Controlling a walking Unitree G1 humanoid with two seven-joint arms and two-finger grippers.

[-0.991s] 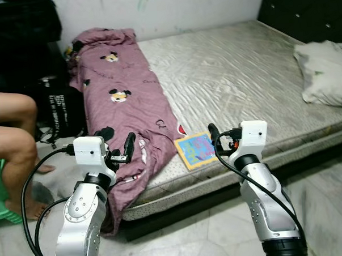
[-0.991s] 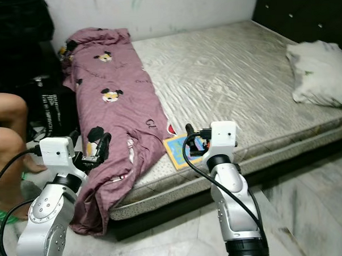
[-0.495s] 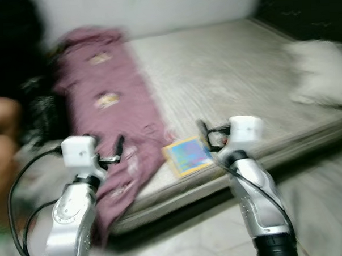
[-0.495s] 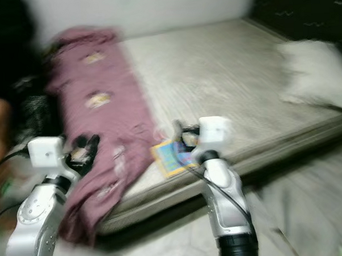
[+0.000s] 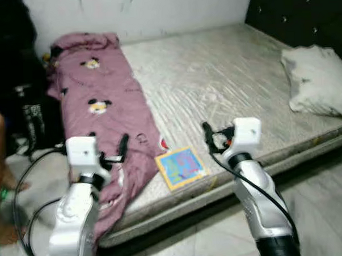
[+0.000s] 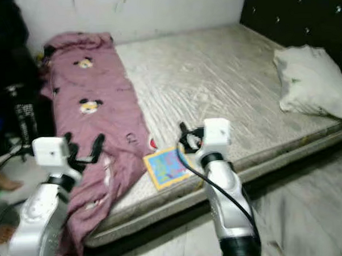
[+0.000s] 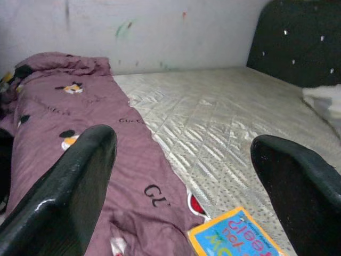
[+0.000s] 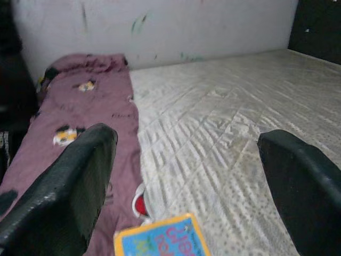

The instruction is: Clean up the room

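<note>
Your left gripper (image 7: 181, 176) and right gripper (image 8: 186, 181) are hovering before the bed (image 5: 225, 74), fingers spread wide, holding nothing. The book (image 5: 180, 167) is lying near the mattress edge, touching, it seems, the blanket (image 5: 102, 114). A pillow (image 5: 316, 82) is sitting far right.

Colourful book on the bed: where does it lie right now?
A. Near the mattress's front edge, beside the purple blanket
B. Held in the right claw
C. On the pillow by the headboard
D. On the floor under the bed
A. The colourful book lies flat near the mattress front edge, just beside the purple blanket; both claws hang open and hold nothing.
</note>
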